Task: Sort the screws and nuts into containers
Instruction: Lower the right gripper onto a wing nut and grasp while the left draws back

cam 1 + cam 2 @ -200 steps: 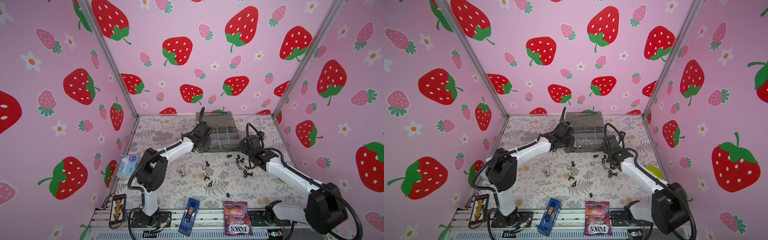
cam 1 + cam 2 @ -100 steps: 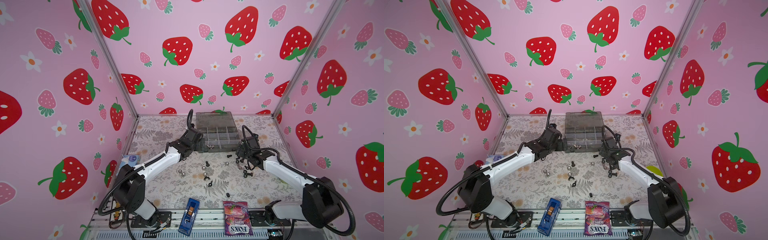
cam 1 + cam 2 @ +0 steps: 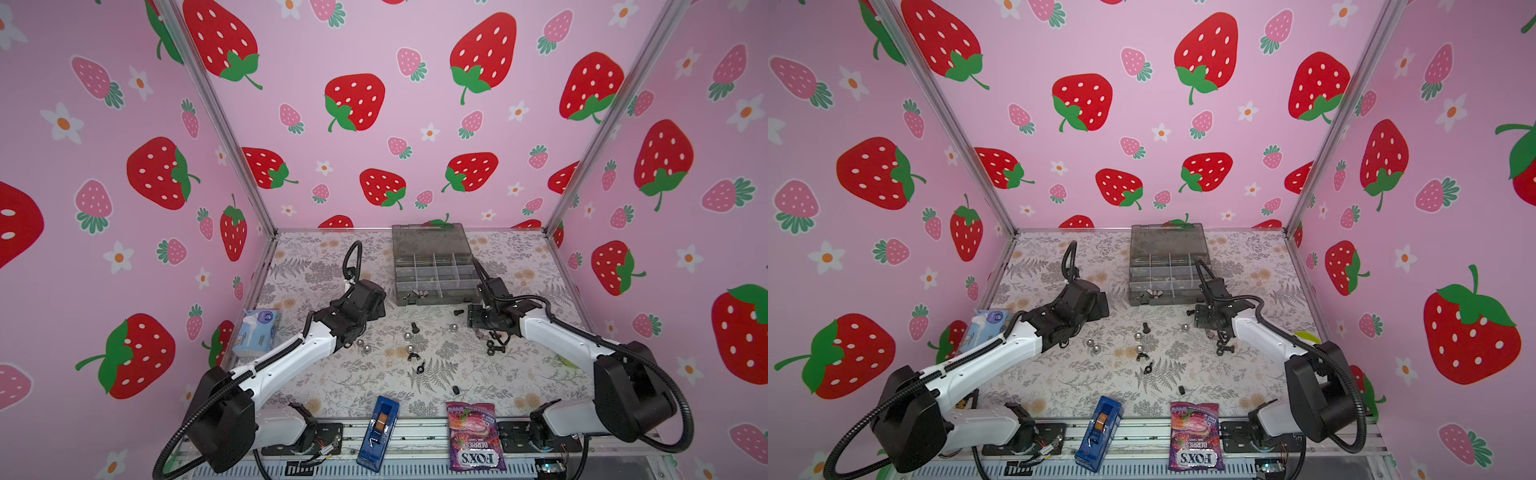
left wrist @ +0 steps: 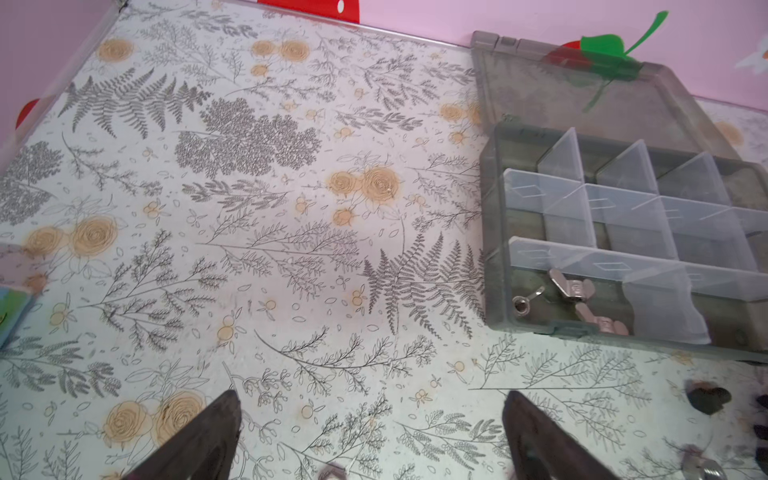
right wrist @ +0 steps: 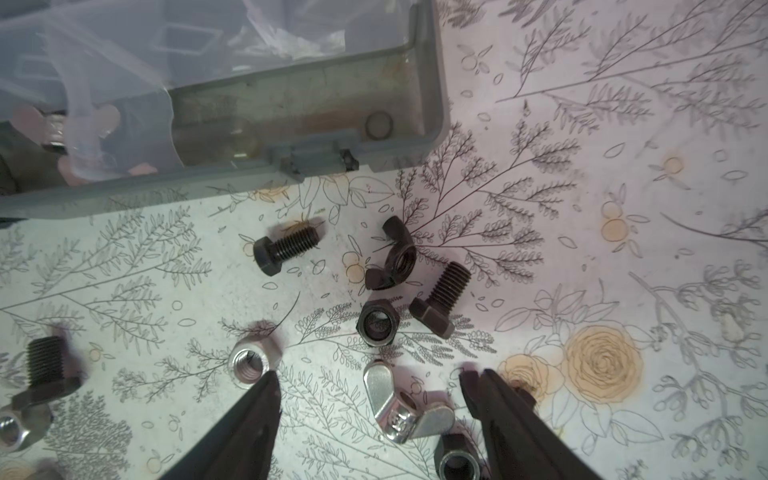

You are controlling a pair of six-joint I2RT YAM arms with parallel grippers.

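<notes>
Jaws on left gripper seemingly wider, withdrawn.

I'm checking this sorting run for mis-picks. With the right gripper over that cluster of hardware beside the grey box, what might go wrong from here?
1. The right gripper straddles the flat-lying silver wing nut, but a silver hex nut sits just outside its jaws and a black hex nut lies between them. Closing may pinch or flick a neighbour.
2. The wing nut's thin wings may pivot out of the grip.
</notes>
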